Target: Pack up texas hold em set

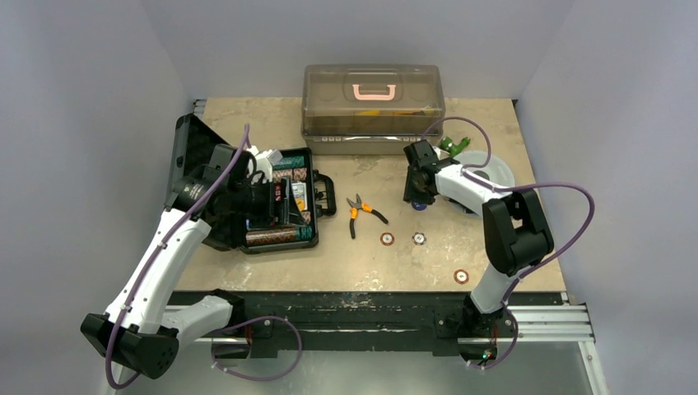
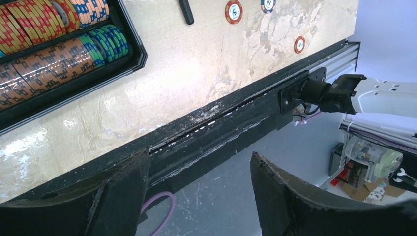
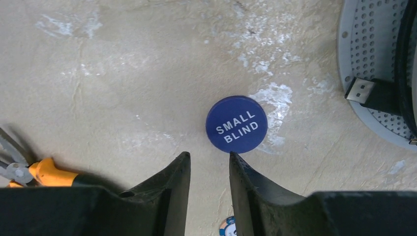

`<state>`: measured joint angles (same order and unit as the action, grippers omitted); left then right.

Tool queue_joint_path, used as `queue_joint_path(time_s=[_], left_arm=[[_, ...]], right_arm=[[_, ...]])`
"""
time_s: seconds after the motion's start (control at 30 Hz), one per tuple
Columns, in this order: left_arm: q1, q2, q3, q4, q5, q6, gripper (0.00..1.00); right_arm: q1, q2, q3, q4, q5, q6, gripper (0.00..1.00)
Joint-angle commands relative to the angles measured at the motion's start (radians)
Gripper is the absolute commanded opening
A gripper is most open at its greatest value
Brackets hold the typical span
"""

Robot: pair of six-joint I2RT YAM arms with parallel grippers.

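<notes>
The table (image 1: 247, 123) carries the big translucent brown box (image 1: 373, 107) at its far edge, which is no part of this job. The black briefcase (image 1: 191, 152) lies open on the left with its lid up, and rows of chips (image 2: 54, 54) already sit in its tray. The left gripper (image 2: 199, 157) hangs over the open case, its claw wide and empty. The right gripper (image 3: 209, 156) is down over the middle-right of the table, just left of a grey perforated disc (image 3: 369, 73). Its claw is narrow, with nothing between the fingers. Orange-handled pliers (image 1: 360, 212) lie between the case and that gripper. Three loose chips (image 1: 387, 239) rest nearer the robot, well apart from the case. The blue Small Blind button (image 3: 236, 124) lies flat on the table, just beyond the fingertips and slightly to their right. The step in hand looks to be gathering this button. Flat as it lies, and off the line of the gap, the next move likely calls for widening the claw, centring over the disc, pinching its rim, then carrying it left to the tray.
</notes>
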<state>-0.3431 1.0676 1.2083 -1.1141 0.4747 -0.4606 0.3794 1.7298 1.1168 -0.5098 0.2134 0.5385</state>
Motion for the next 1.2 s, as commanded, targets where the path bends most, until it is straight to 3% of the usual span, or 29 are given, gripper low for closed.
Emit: queue_joint_path(time_s=[0.0, 0.07, 0.13, 0.73, 1.17], left_arm=[[-0.006, 0.007, 0.040, 0.007, 0.004, 0.020, 0.72], [-0.006, 0.008, 0.039, 0.007, 0.009, 0.022, 0.72], [-0.007, 0.006, 0.037, 0.005, 0.011, 0.026, 0.72], [-0.007, 0.020, 0.043, -0.011, 0.015, 0.057, 0.72], [-0.007, 0.031, 0.040, -0.008, 0.021, 0.059, 0.73]], right_arm=[[0.015, -0.024, 0.056, -0.039, 0.013, 0.027, 0.40], [0.006, 0.001, 0.069, -0.066, 0.031, 0.045, 0.54], [-0.005, 0.027, 0.072, -0.070, 0.024, 0.041, 0.58], [-0.051, 0.137, 0.077, -0.017, 0.001, 0.017, 0.57], [-0.053, 0.165, 0.089, -0.002, 0.004, -0.005, 0.48]])
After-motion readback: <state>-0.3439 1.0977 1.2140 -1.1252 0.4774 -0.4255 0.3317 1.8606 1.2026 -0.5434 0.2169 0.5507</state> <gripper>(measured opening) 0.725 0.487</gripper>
